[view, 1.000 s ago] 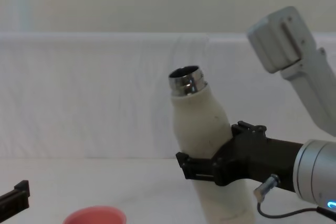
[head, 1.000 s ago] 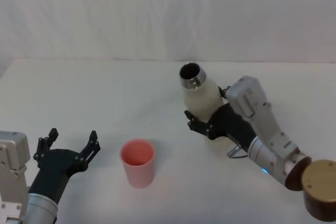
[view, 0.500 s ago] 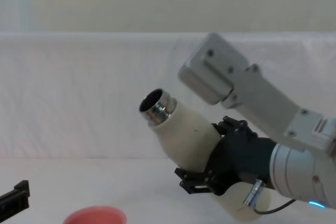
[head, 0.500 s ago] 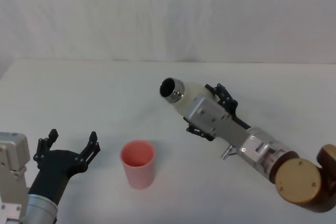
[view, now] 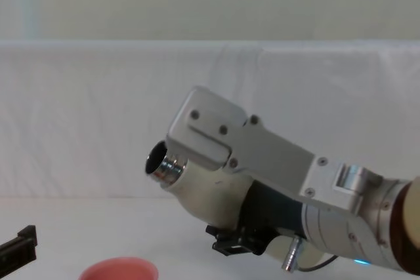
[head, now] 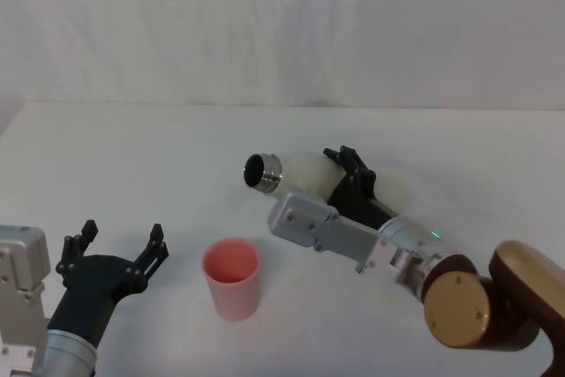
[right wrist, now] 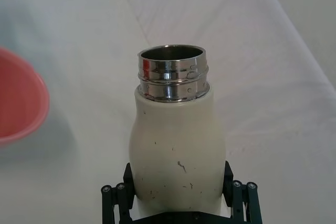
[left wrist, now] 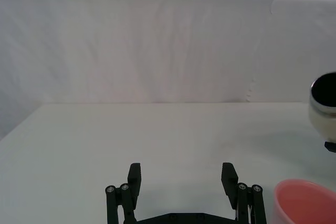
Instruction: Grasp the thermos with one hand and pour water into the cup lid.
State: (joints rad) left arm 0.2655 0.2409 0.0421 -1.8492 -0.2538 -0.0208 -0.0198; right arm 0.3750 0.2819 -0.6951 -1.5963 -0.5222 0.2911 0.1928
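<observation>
The cream-white thermos [head: 305, 174] is lifted off the table and tilted nearly level, its steel neck [head: 262, 172] pointing left. My right gripper [head: 334, 184] is shut around its body [right wrist: 178, 150], a black finger [right wrist: 239, 195] on each side. The thermos's open mouth [view: 164, 165] sits above and to the right of the salmon-pink cup lid, not over it. No water shows. The cup lid stands upright on the table. My left gripper [head: 122, 229] rests low at the left, open and empty, with the cup lid beside it.
A white table [head: 132, 156] runs back to a white cloth backdrop [head: 265, 24]. My right arm's silver links [view: 262, 155] and brown elbow joint [head: 455, 311] cross the lower right. Bare table lies between the left gripper and the cup lid.
The right gripper has rolled over, tipping the thermos from near upright to nearly level. Its mouth has swung left and down toward the cup lid. The left arm has not moved.
</observation>
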